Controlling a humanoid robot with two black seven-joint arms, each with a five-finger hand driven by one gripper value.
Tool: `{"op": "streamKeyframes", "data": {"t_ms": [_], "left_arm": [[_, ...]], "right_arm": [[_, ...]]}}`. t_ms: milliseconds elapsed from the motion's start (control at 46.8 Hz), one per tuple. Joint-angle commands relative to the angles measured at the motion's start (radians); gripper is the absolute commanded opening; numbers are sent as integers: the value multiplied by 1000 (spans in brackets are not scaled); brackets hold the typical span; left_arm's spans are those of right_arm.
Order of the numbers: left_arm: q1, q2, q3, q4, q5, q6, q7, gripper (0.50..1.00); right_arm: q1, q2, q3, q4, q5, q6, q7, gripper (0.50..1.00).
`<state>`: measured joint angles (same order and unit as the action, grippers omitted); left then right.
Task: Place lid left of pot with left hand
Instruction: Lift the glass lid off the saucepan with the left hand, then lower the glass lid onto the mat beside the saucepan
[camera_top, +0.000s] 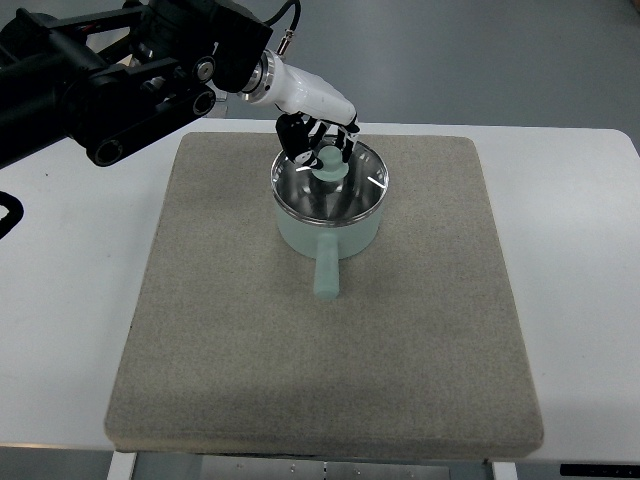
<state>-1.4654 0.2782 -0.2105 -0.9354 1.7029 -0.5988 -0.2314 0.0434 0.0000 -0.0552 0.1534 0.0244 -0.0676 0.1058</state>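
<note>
White desk (60, 330) carries a grey mat (250, 380); the left hand (318, 135) curls its fingers around the knob of the lid (330, 195) on the pot (345, 240).

Hidden and cut-off parts

The left hand (318, 140) is covering the far rim of the lid (330, 185); whether its fingers are gripping the knob (330, 163) is unclear; the bench (580, 250) is running off-frame.

- A lab or test room, not a home kitchen.
- A plain white table (560, 250) carries a grey felt mat (250, 350) as the work surface.
- Bare grey floor (480, 60) lies beyond the table.
- A black robot arm (110, 80) with a cable reaches in.
</note>
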Motion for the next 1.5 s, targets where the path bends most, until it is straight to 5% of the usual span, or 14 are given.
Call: {"op": "streamKeyframes", "data": {"t_ms": [0, 577, 1090, 1475], "left_arm": [[-7, 4, -20, 1, 0, 1, 0, 500], [-59, 102, -27, -46, -2, -12, -2, 500], [-33, 423, -24, -229, -3, -12, -17, 500], [175, 526, -128, -312, -2, -6, -40, 500]], "right_arm": [[1, 0, 0, 0, 0, 0, 0, 921], [1, 0, 0, 0, 0, 0, 0, 921], [0, 0, 0, 0, 0, 0, 0, 921], [1, 0, 0, 0, -1, 0, 0, 921]]}}
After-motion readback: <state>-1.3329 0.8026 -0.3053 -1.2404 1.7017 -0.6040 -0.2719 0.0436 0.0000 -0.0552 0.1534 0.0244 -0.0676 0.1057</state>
